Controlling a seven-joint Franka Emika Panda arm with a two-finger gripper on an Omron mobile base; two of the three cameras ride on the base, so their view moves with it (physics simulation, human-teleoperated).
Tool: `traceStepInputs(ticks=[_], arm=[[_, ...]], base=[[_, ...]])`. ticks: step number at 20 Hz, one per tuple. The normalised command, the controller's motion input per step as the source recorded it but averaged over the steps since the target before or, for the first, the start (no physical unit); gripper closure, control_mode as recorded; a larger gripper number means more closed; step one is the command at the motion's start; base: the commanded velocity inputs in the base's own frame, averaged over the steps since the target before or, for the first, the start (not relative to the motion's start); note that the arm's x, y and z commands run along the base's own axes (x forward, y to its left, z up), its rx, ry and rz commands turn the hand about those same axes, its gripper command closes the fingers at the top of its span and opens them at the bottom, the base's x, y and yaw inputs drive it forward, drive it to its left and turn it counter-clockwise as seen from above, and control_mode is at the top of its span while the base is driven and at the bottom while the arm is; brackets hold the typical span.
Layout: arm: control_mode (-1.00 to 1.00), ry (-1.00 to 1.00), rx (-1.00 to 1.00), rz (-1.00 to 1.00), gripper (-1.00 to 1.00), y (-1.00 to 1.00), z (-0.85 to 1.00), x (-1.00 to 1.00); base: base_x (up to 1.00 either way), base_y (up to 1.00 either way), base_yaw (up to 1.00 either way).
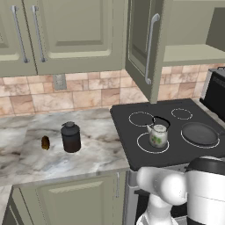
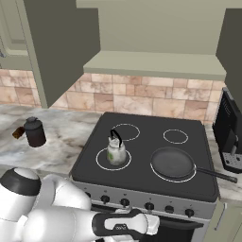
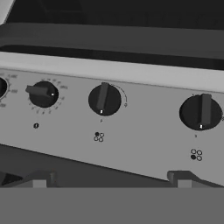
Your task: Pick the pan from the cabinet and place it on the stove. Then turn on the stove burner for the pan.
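Marble counter (image 1: 96, 154) lower left; tiled wall (image 1: 88, 94) behind. Pan (image 2: 172, 163) sits on stove (image 2: 146, 156), right of kettle (image 2: 116, 151). Jar (image 1: 70, 137) left. Gripper (image 3: 111, 186) spread, facing knobs (image 3: 104, 99).

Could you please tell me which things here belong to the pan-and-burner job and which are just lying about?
Part of the job:
pan, on the largest ring
stove
knobs
open cabinet
gripper, open, facing the knobs

Just lying about:
kettle
dark jar
coffee machine
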Motion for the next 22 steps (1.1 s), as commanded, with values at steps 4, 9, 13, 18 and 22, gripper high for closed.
traceStepInputs(ticks=[4, 9, 13, 18, 22], arm=[[-1.00, -0.01, 0.00, 0.00, -1.00, 0.00, -0.01, 0.11], [-1.00, -0.02, 0.00, 0.00, -1.00, 0.00, -0.08, 0.04], [-1.00, -0.02, 0.00, 0.00, -1.00, -0.09, -0.12, 0.00], [-1.00, -0.03, 0.00, 0.00, -1.00, -0.13, -0.11, 0.00], [-1.00, -0.03, 0.00, 0.00, -1.00, -0.05, -0.08, 0.00]], base=[[0.00, 0.00, 0.00], [0.00, 0.00, 0.00], [0.00, 0.00, 0.00], [0.00, 0.00, 0.00], [0.00, 0.00, 0.00]])
